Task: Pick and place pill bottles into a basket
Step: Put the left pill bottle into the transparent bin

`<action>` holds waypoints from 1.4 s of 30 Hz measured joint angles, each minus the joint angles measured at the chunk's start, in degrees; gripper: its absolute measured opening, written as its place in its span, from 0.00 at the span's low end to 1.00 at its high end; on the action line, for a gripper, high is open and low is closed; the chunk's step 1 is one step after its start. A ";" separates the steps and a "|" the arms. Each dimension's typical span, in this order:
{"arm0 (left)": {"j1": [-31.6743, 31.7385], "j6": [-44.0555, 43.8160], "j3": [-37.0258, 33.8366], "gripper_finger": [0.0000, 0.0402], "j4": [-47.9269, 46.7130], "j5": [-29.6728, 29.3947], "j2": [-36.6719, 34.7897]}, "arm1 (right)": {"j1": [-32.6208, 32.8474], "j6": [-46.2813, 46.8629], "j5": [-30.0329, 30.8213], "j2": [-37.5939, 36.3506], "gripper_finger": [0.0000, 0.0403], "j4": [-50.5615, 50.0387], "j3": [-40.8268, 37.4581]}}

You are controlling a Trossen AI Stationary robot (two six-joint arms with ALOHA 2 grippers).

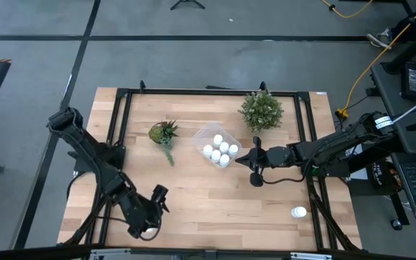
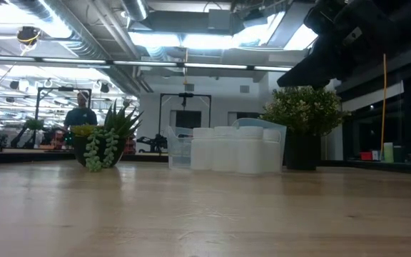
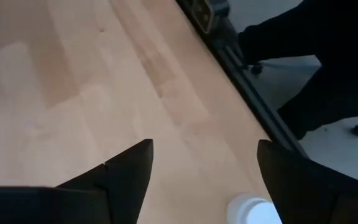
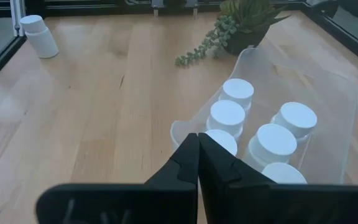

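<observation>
Basket sits mid-table between the trailing succulent and the bushy plant, already holding a cluster of white pill bottles, caps up, packed toward one end.

Right gripper hangs just beside the basket's edge with fingers pressed shut and nothing between them; looks parked after a drop rather than reaching.

Left gripper is above the near-left corner of the table, jaws spread wide, empty. A bottle sits below it, off by its right finger, so I'd judge it's lining up for a pick: open wide to straddle the cap.

One more loose bottle stands near the table's right edge, well apart from the basket.

View notes:
- High view shows both strays and both arms; the left-corner bottle is mostly masked there by the gripper.
- Left wrist view is the only one showing that bottle clearly against the jaws.
- Right wrist view confirms shut fingers and bottles upright in the basket.
- Low view shows basket wall height versus bottles; a person stands far behind.
</observation>
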 joint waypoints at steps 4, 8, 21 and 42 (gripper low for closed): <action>-1.48 -1.47 2.48 0.70 -1.97 -0.19 2.14 | 0.00 0.00 0.00 0.00 0.01 1.63 0.00; -2.82 -3.47 5.28 0.70 -4.77 -1.33 3.87 | -0.01 -0.04 0.00 0.00 0.01 2.09 0.02; -5.33 -15.22 10.02 0.70 -11.77 -1.27 9.52 | 0.00 0.09 0.00 0.00 0.01 2.04 0.02; -6.94 -21.68 10.03 0.70 -15.79 3.59 16.14 | 0.04 1.68 0.00 0.00 0.01 2.03 0.02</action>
